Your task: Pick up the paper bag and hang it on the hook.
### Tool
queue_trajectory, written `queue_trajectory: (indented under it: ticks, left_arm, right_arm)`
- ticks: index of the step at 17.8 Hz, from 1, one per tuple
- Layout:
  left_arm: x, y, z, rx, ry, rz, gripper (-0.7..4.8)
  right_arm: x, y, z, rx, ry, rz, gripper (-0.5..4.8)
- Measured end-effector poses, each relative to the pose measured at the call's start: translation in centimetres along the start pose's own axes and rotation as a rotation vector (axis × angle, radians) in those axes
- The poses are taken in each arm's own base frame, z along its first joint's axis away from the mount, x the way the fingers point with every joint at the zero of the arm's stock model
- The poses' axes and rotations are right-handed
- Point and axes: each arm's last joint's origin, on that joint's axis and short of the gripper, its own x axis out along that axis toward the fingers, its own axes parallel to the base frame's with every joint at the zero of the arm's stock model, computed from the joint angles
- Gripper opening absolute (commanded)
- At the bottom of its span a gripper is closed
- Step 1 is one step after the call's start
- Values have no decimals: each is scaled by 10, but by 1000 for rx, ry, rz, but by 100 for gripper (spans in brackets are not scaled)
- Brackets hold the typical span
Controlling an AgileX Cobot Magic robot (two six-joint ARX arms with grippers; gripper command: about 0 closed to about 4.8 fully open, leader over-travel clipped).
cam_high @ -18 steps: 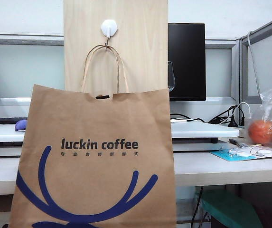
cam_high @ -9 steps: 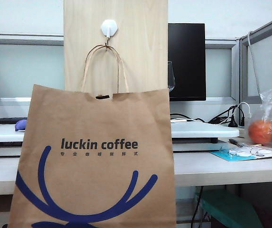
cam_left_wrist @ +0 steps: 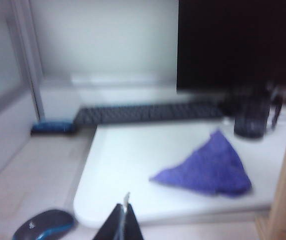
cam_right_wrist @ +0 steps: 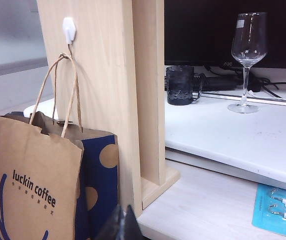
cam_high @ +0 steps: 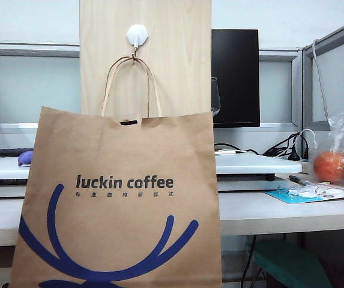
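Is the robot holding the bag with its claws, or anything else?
No, only a small, thin whitish thing is held. The left gripper is shut on it, and the right gripper is shut and empty. The paper bag hangs by its handles from the hook.

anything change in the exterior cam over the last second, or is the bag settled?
Barely anything. The paper bag hangs from the hook by its handles as before, shifted only a hair to the left along with the wooden board; nothing was gripped or released. The monitor and the plastic bag of balls stayed put. No arm shows in that view; the wrist views show the left claw and right claw shut, clear of the bag.
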Motion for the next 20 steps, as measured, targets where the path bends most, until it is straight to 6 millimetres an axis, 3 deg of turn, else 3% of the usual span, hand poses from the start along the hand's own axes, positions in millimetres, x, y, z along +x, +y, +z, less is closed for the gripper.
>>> queue_trajectory:
  ticks: [5,20]
  left_arm:
    - [-7,2,-45,-90,-31,-7,-3]
    - [-7,2,-54,-86,51,-35,-3]
  right_arm:
    - [0,0,0,-2,-2,0,0]
    - [0,0,0,0,0,0,0]
